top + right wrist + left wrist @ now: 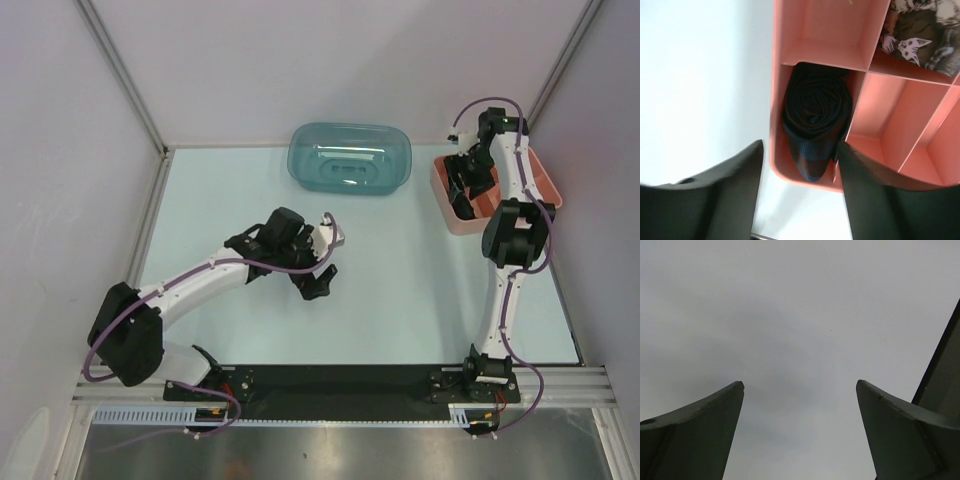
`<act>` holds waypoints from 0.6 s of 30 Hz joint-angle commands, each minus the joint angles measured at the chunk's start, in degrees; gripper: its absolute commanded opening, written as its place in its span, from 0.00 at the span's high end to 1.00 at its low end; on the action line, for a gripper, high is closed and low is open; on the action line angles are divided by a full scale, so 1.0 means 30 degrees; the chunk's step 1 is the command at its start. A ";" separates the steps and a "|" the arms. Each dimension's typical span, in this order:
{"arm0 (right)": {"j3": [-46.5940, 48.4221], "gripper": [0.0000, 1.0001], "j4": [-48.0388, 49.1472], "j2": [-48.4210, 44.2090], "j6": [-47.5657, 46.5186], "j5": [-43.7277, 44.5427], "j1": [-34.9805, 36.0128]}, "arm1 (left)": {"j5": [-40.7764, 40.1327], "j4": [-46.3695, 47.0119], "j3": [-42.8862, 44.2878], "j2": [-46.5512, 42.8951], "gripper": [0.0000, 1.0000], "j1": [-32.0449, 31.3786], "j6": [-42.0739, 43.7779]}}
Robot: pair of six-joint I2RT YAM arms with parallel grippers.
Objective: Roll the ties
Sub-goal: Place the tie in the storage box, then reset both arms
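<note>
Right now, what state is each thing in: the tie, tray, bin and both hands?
Pink tray: on the table, several compartments bare.
Dark tie: rolled up, sitting in one tray compartment.
Cat-print fabric: tucked into another compartment.
Teal bin: on the table, apart from both arms.
Left hand: open, holding nothing.
Right hand: open, above the rolled tie.

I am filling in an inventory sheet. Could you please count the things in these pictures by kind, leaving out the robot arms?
teal plastic tub: 1
pink divided tray: 1
rolled dark tie, in a tray compartment: 1
cat-print fabric piece, in another compartment: 1
Total: 4
</note>
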 commanded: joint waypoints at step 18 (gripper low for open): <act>-1.5054 0.00 0.3908 -1.6641 0.0526 -0.8000 -0.3346 | -0.1111 -0.5364 0.6460 -0.2422 0.01 0.7536 -0.3051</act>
